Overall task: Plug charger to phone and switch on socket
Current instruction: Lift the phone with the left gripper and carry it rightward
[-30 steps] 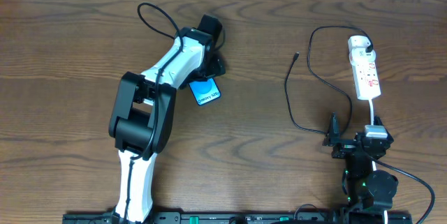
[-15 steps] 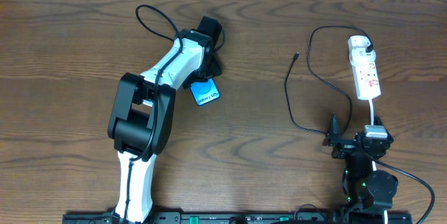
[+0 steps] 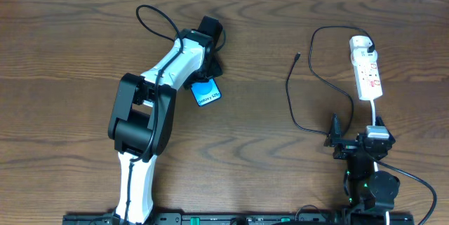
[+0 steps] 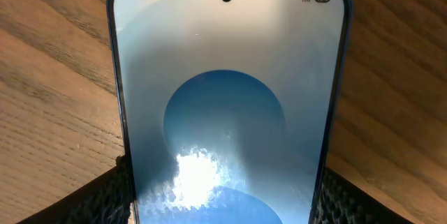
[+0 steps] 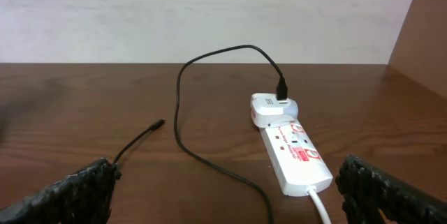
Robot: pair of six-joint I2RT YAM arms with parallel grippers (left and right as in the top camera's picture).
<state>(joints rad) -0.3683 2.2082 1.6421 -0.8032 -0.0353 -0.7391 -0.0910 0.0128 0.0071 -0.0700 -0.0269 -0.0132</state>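
The phone [image 3: 206,94], with a cyan-blue screen, lies at the centre left of the table, partly under my left arm. My left gripper [image 3: 210,71] is shut on its long edges. In the left wrist view the phone [image 4: 227,77] fills the frame between the fingers of the left gripper [image 4: 220,199]. The black charger cable [image 3: 289,93] runs from an adapter on the socket [image 3: 368,73], and its free tip [image 3: 297,57] lies on the wood. My right gripper [image 3: 351,144] is open and empty, below the socket. The right wrist view shows the cable [image 5: 177,109], the socket [image 5: 297,155] and the right gripper [image 5: 223,196].
The white cord [image 3: 374,113] of the socket runs down toward my right arm's base. A pale wall [image 5: 209,15] stands behind the table's far edge. Bare wood lies between the phone and the cable tip.
The phone has turned very slightly in my left gripper. The right arm, the cable and the socket have not moved.
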